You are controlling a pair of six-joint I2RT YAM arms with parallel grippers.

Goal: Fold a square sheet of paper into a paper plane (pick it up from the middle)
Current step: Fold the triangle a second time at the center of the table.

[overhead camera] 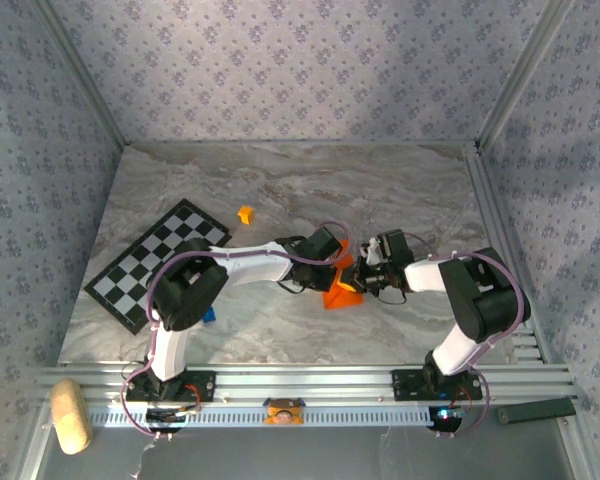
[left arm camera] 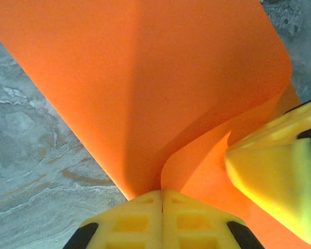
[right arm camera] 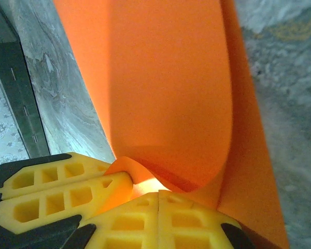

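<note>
The square sheet of paper [overhead camera: 340,293] is bright orange, bent into a folded shape and held just above the marble table between both arms. My left gripper [left arm camera: 162,193] is shut, its yellow fingers pressed together on an edge of the sheet [left arm camera: 145,93], which curls upward and away. The right gripper [right arm camera: 158,196] is also shut on the paper [right arm camera: 166,93], pinching it close beside the left one. From above, the left gripper [overhead camera: 336,262] and right gripper [overhead camera: 366,276] meet over the paper. The other gripper's fingers [left arm camera: 274,176] [right arm camera: 57,194] appear in each wrist view.
A black-and-white checkered board [overhead camera: 160,262] lies at the left of the table. A small yellow-orange cube [overhead camera: 245,213] sits to the right of it, and a small blue piece [overhead camera: 209,314] lies by the left arm. The metal rail [overhead camera: 300,385] runs along the near edge.
</note>
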